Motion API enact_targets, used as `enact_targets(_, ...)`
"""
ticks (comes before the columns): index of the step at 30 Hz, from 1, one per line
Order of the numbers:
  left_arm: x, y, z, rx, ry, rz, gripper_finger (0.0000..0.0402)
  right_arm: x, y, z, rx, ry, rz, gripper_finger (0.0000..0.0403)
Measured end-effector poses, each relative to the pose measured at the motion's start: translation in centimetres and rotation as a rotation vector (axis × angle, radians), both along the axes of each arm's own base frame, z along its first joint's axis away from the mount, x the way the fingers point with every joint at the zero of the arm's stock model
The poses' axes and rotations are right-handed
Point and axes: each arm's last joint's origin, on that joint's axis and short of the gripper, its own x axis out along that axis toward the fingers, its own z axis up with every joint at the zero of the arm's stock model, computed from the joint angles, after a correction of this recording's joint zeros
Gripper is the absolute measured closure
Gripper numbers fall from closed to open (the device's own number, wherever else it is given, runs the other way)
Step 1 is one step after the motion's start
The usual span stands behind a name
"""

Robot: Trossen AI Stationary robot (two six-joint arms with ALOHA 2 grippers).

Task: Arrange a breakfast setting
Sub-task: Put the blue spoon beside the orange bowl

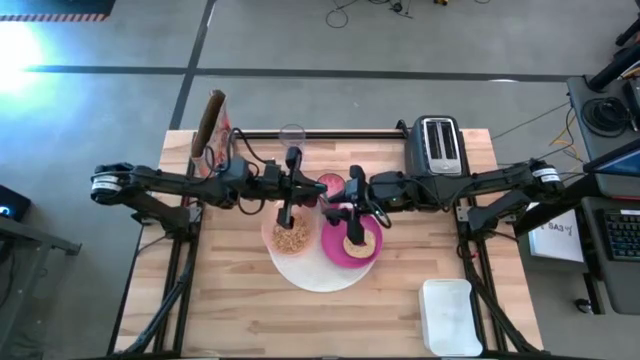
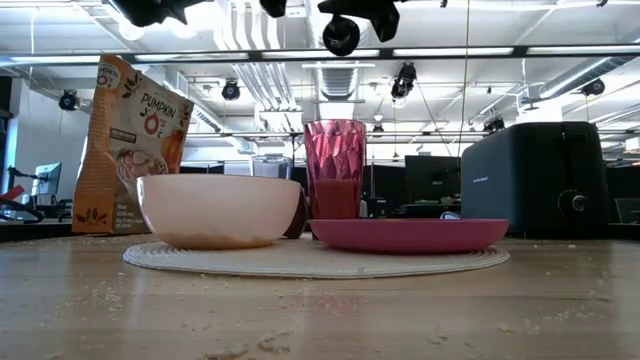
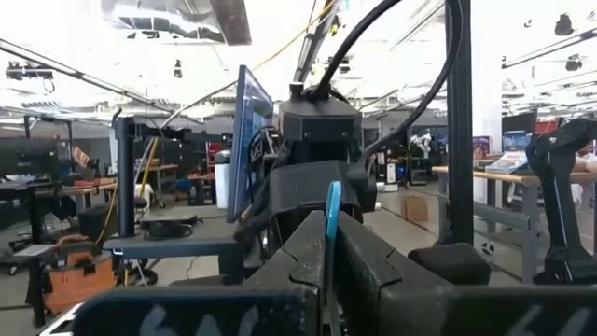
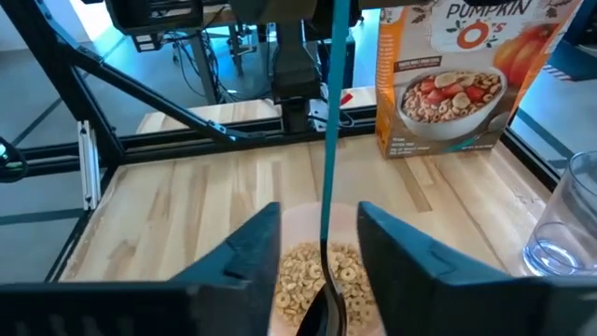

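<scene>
Left gripper (image 1: 285, 213) pinches the spoon (image 4: 328, 168) upright over the table; right gripper (image 4: 317, 247) fingers straddle it, half-open.

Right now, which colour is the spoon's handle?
Teal; the spoon handle shows best in the right wrist view.

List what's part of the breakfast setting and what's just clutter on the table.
Setting: placemat, magenta plate, cereal bowl, pink cup, bagel, teal-handled spoon.
Lying about: toaster, cereal bag, clear glass, white container.
</scene>
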Motion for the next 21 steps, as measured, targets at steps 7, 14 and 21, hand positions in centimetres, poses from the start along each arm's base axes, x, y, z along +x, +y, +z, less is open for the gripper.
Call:
enact_targets(7, -0.03, -0.03, 0.07, 0.002, -0.007, 0.000, 0.0401, 0.00, 0.00, 0.00, 0.010, 0.000, -0.003, 0.0348)
enact_targets(14, -0.12, -0.04, 0.28, 0.004, -0.028, -0.003, 0.0401, -0.01, 0.02, -0.02, 0.009, 0.002, 0.003, 0.0382)
enact_targets(21, -0.10, -0.07, 0.21, 0.006, -0.021, -0.013, 0.0401, -0.10, 0.09, -0.08, -0.017, 0.032, 0.039, 0.0394)
